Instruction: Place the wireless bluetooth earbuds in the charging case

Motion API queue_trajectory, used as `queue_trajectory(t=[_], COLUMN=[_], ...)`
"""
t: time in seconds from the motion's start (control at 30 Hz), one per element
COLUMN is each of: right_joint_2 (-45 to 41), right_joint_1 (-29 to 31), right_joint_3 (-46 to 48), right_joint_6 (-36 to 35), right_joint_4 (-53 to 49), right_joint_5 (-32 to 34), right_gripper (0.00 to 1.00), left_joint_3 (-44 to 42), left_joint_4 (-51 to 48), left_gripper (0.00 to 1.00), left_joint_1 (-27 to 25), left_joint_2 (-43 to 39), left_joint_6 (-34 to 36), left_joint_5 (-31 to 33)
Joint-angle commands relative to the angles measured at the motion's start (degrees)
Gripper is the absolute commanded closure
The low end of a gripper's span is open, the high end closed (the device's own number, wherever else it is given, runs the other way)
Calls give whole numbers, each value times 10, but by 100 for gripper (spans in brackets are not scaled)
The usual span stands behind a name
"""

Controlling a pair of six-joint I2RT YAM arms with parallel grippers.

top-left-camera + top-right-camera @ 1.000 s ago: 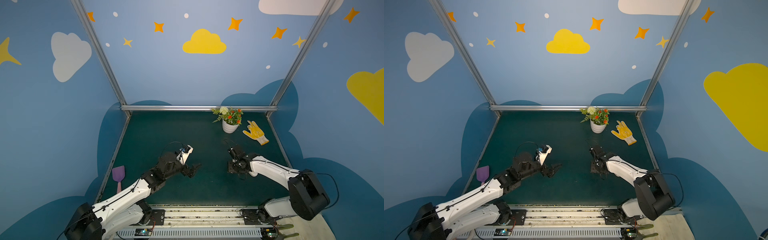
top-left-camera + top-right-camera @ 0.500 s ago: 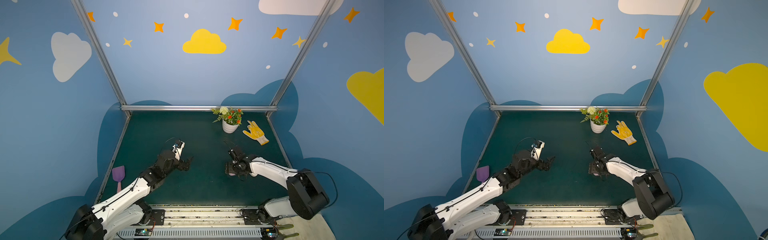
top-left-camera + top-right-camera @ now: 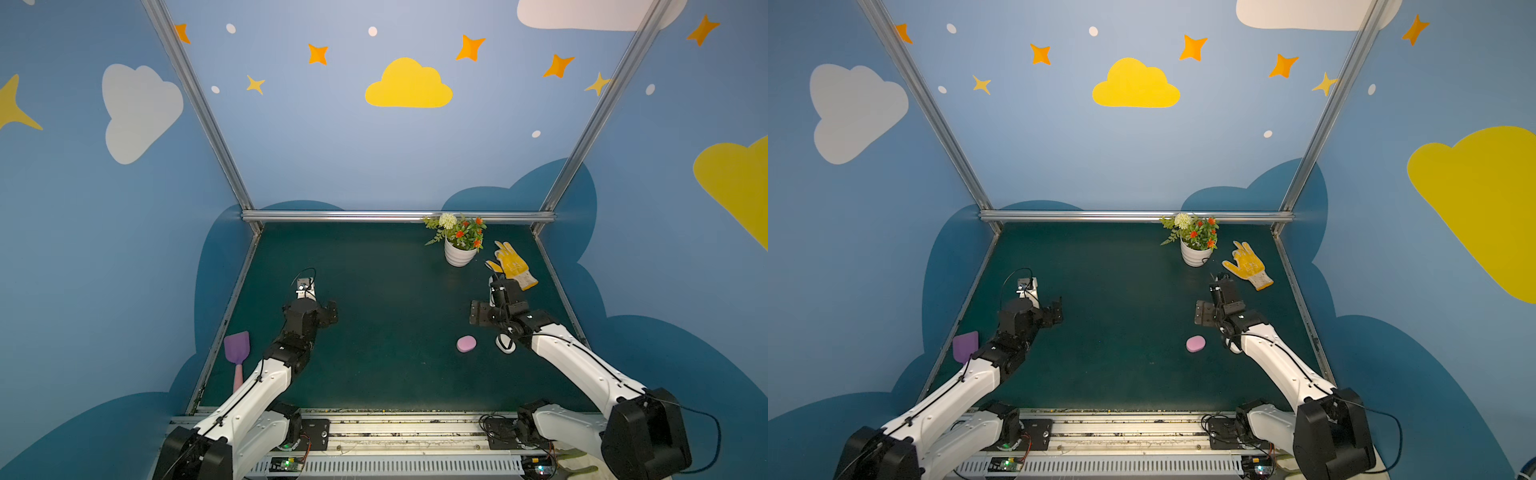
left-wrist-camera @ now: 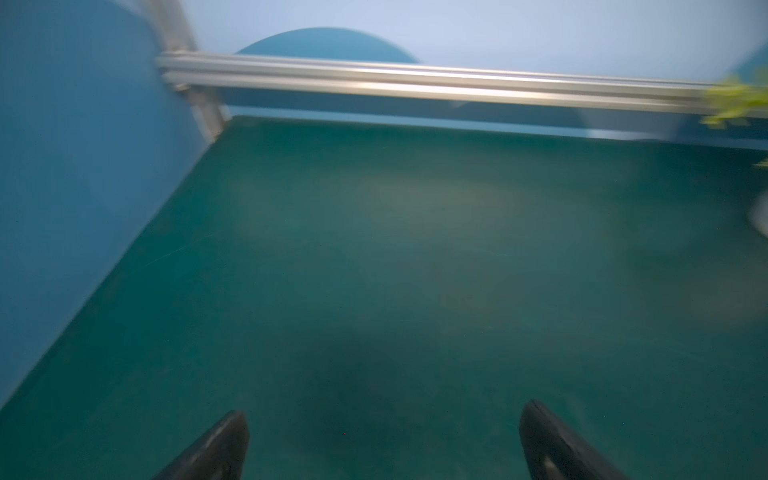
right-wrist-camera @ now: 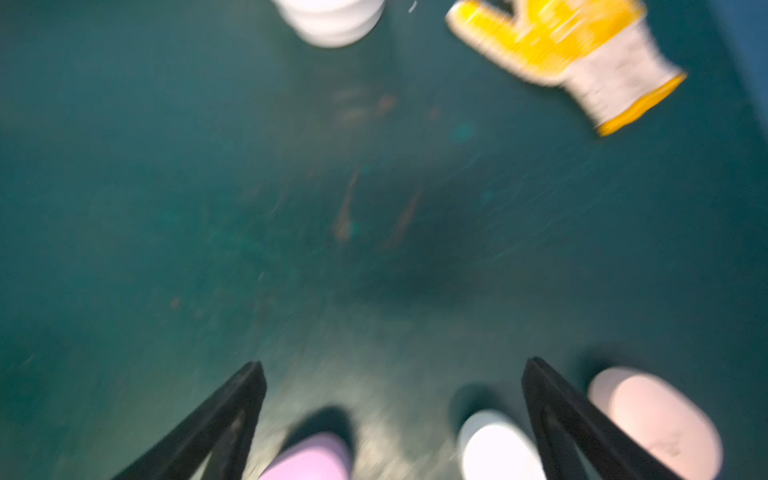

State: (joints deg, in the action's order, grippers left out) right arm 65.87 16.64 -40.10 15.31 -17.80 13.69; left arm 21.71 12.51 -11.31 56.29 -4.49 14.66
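Earbuds are nowhere in sight; the lilac case, white case and pink case lie on the worktop looking shut, so I'd guess every bud is inside. The right hand beside them and the left hand, well apart from them, both gape wide, holding nothing.

Both top views: bright, even overhead light, sharp; wide-angle bending of the frame posts toward the edges. Wrist views: heavy motion blur, yellow glove smeared, lilac case soft; pale glare on the green mat.
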Motion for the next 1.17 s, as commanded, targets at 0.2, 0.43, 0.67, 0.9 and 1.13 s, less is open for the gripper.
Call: queue_trajectory(t=[0.2,0.43,0.67,0.9,1.13], right_joint_2=[9,112,194,197,209], right_joint_1=[-94,-99,-105,-109,-105], right_joint_3=[111,150,176,172,184], right_joint_6=[-108,-155,-171,-150,-153], right_joint_4=[300,501,644,631,665], right_joint_5=[6,-21,-60,-20,-10], right_gripper=[4,4,4,4,5], left_joint_3=[-13,-4,-12,-1,4], left_joint_4=[187,270,326,330,320], left_gripper=[0,0,0,0,0], left_joint_1=[53,61,85,93,96], left_joint_2=[118,214,270,296,296], left_joint_6=[58,81,64,56,51], left_joint_5=[-35,-63,-88,-91,-89])
